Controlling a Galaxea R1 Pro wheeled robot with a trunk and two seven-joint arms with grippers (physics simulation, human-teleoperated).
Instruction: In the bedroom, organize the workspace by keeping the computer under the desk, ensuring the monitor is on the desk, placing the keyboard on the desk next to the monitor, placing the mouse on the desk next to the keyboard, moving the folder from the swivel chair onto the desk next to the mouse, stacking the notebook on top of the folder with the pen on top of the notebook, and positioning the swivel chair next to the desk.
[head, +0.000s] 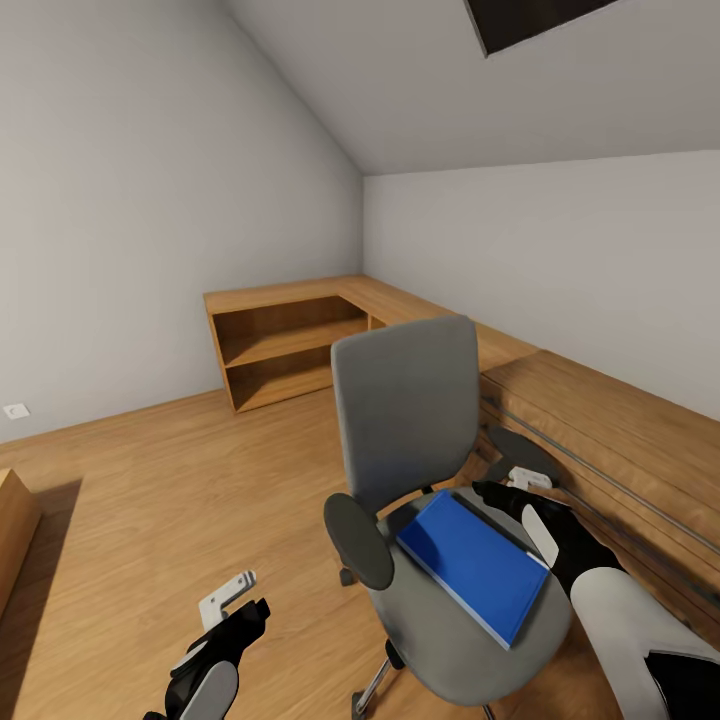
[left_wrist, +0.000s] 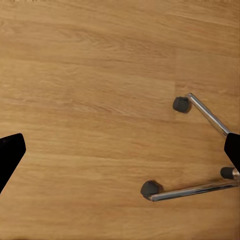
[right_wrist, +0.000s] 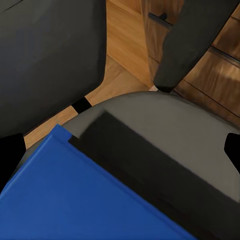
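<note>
The blue folder (head: 473, 564) lies flat on the grey seat of the swivel chair (head: 405, 410), its long axis slanting from the backrest toward the seat's front edge. The right gripper (head: 520, 480) hangs just above the folder's far corner by the right armrest, jaws spread, nothing between them, so the right arm is plainly the nearer. The left gripper (head: 235, 598) hovers low over the wooden floor (head: 170, 480) beside the chair's chrome base (left_wrist: 192, 190), also spread and empty.
</note>
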